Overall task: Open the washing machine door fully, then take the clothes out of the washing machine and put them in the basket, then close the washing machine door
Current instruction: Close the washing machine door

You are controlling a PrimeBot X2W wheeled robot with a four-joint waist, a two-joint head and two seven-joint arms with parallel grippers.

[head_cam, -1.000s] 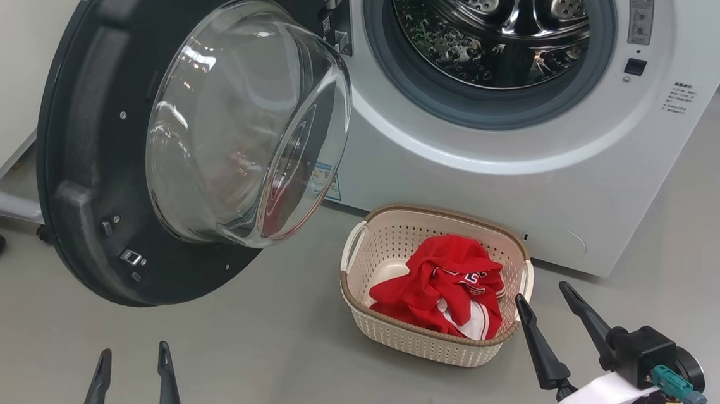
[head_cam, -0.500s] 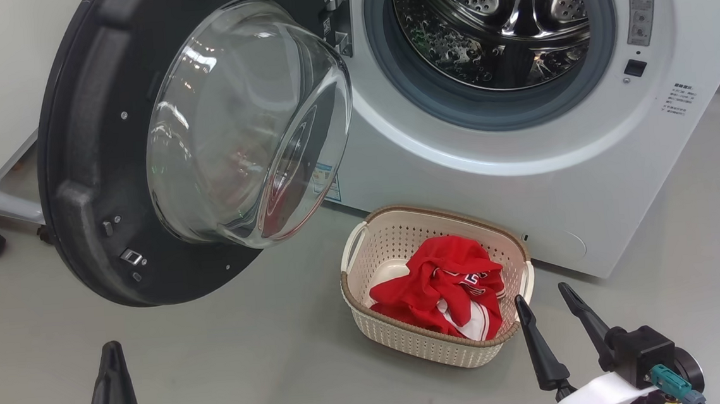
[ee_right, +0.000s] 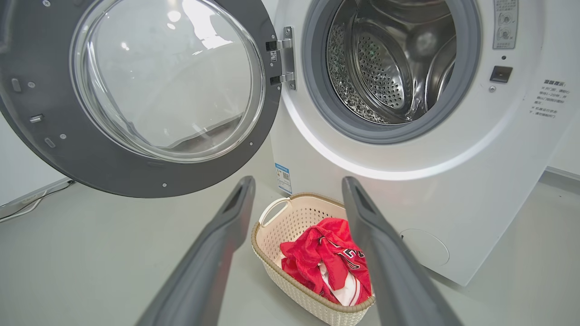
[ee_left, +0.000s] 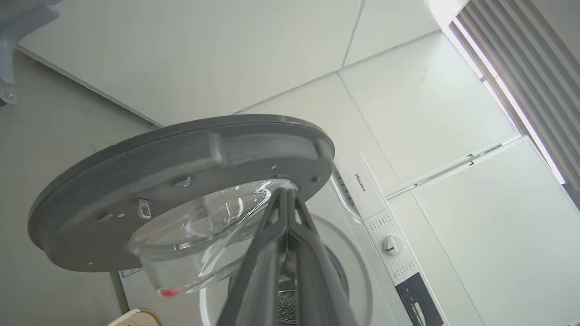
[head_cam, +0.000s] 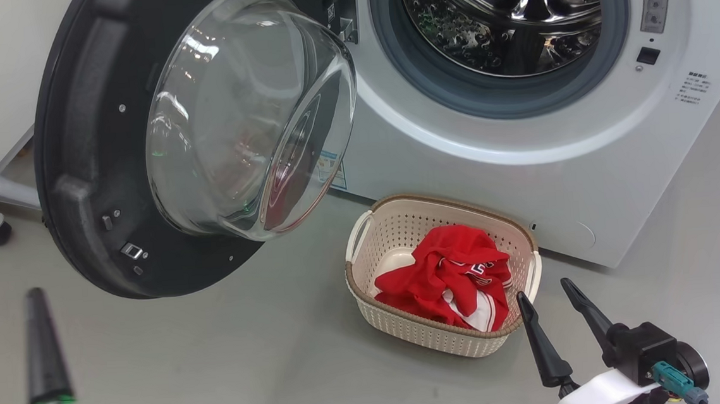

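At lower right the right gripper [head_cam: 543, 290] gapes wide, empty; the left gripper [ee_left: 286, 192] is pressed together, empty. Red fabric clothes [head_cam: 451, 278] lie in the cream perforated plastic basket [head_cam: 407, 332].

The washing machine [head_cam: 522, 171] stands on the floor [head_cam: 251, 362] toward its far edge. The washing machine door [head_cam: 80, 183] hangs from hinges left of the opening, swung out leftward above the floor. The drum [head_cam: 499, 21] lies behind the opening. The basket [head_cam: 430, 340] sits on the floor just before the machine, below the opening and right of the door. The clothes [head_cam: 448, 278] lie in the basket, toward its right end. The right hand [head_cam: 543, 289] is just beside the basket's near right corner; the left hand [ee_left: 286, 192] is well apart, before the door at the near left.
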